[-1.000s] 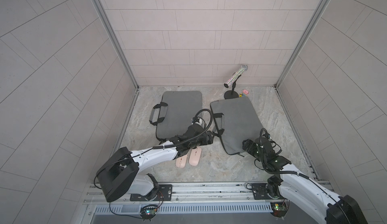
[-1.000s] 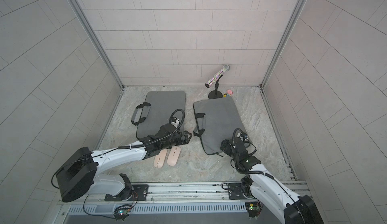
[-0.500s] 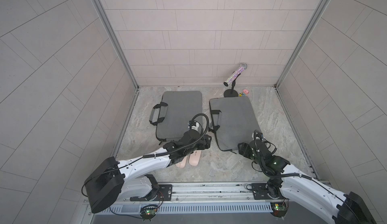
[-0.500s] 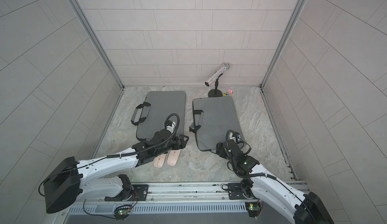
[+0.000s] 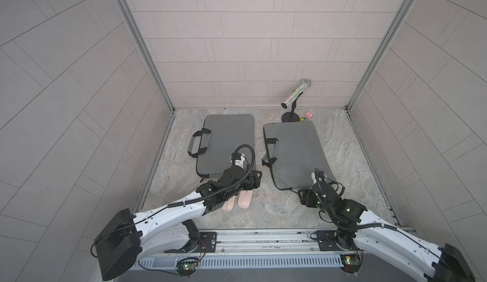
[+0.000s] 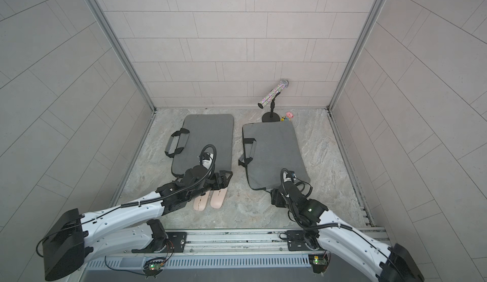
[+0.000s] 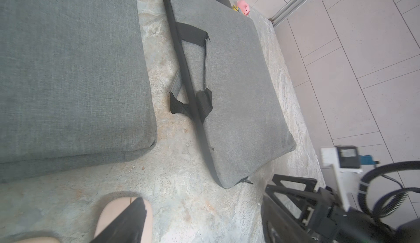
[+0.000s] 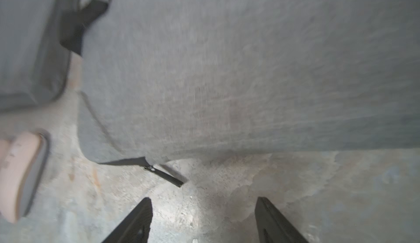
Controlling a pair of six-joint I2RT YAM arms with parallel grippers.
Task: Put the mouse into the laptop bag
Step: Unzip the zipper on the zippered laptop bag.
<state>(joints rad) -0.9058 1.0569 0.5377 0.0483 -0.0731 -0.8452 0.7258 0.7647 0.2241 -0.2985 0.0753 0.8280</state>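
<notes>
**Ana:** Where is the flat, pale pink plastic mouse [image 5: 245, 200]?

**Ben:** It lies on the mottled grey stone tabletop [image 5: 276, 212], just beside a second pink mouse [image 5: 228, 204] and well outside the grey fabric laptop bag [image 5: 295, 154] with black strap handles. The left end effector [image 5: 254, 180] hangs released and empty just above the mouse's far end.

**Ana:** And the other arm?

**Ben:** The right end effector [image 8: 203, 199] is released too, with bare tabletop between its fingers. The bag's black zipper pull [image 8: 168, 175] sits just ahead, slightly off to one side.

**Ana:** So the step in hand is opening the bag?

**Ben:** I judge so. To do it well, it should shift sideways until the pull is centred, stay low, and pinch the tab alone, not the fabric corner. Then it should draw along the zipper line while the left arm steadies the bag.

**Ana:** What has changed over the last second?

**Ben:** Both arms have drawn back toward the near rail. The left has left the bag's handle, the right has come off the bag's near edge, and the bag now lies straighter.
</notes>
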